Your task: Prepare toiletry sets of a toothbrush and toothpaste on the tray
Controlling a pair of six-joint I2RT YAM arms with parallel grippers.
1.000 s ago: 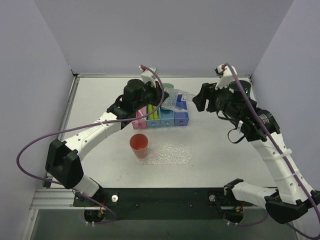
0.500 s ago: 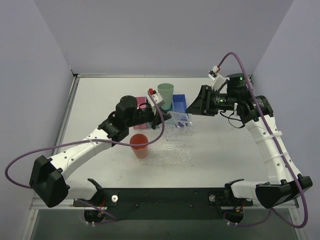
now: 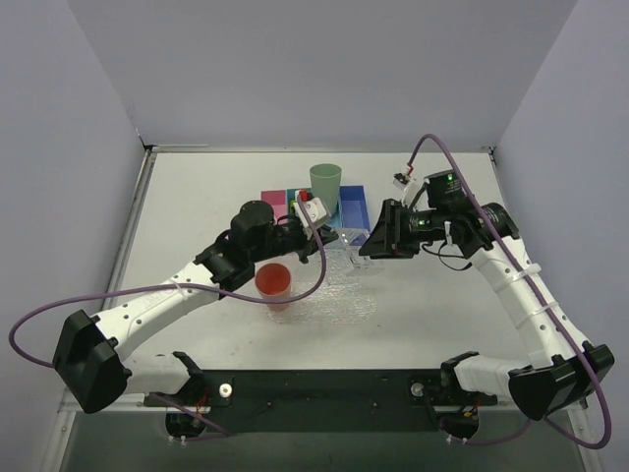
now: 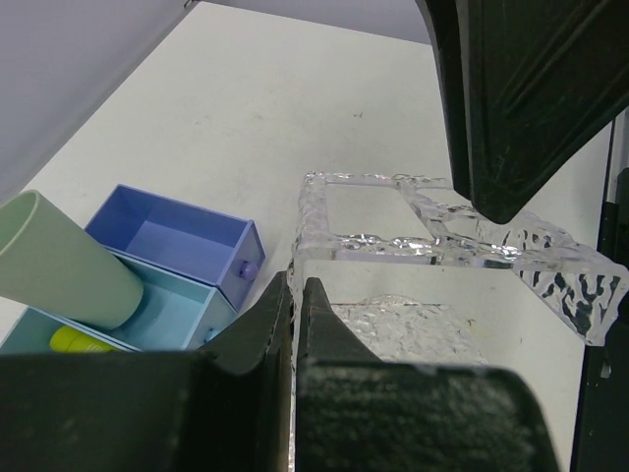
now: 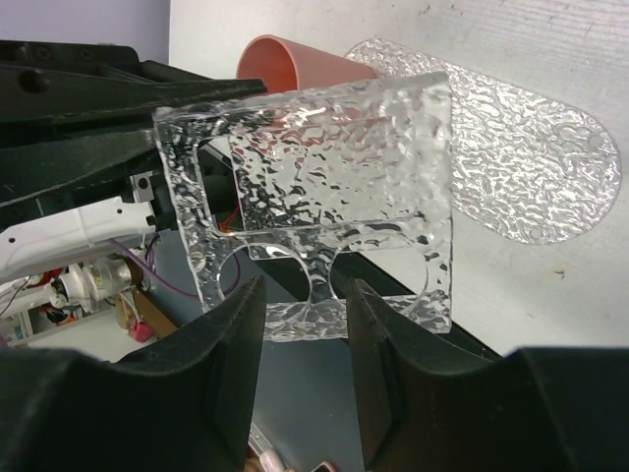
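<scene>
White tabletop (image 3: 197, 197), lilac walls. Left end effector (image 4: 298, 285) pinching clear holder (image 5: 334, 167) over tray (image 5: 536, 147); right end effector (image 5: 303, 295) spread at its edge. Toothpaste (image 4: 74, 339) in light-blue bin (image 4: 167, 300), 12 o'clock of tray. Likely no set placed yet.

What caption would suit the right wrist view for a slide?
Clear textured holder hangs before the open right gripper, orange cup and oval tray behind.

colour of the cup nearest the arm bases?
It's an orange-red cup; the top external view shows it best.
</scene>
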